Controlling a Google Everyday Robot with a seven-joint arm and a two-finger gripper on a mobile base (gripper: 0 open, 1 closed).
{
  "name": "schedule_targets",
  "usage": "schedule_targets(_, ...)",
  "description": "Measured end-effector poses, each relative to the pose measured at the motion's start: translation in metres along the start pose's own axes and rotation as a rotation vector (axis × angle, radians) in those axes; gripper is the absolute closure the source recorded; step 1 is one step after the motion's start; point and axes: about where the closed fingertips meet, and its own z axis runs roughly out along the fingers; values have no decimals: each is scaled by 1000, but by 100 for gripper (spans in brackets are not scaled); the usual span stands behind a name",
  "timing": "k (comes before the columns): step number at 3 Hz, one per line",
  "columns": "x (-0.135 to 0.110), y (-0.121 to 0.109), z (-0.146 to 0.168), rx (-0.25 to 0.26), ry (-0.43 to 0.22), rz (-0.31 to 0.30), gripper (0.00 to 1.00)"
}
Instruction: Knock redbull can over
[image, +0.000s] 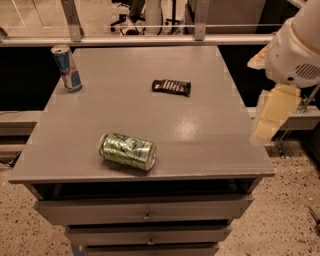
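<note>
The redbull can is a slim blue-and-silver can with a red marking. It stands upright near the far left corner of the grey table. My gripper hangs off the table's right edge, at about mid-depth, under the white arm housing. It is far to the right of the can and touches nothing.
A wider green-and-white patterned can lies on its side near the table's front left. A dark snack bar lies at the far middle. Drawers are below the tabletop. A rail with metal posts runs behind the table.
</note>
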Motion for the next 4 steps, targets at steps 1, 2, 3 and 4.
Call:
schedule_targets(1, -70, -35, 58, -35, -174, -47, 0)
schedule_targets(2, -120, -58, 85, -32, -277, -86, 0)
schedule_targets(3, -125, -60, 88, -33, -289, -86, 0)
schedule_targets(4, -148, -70, 100, -34, -335, -85, 0)
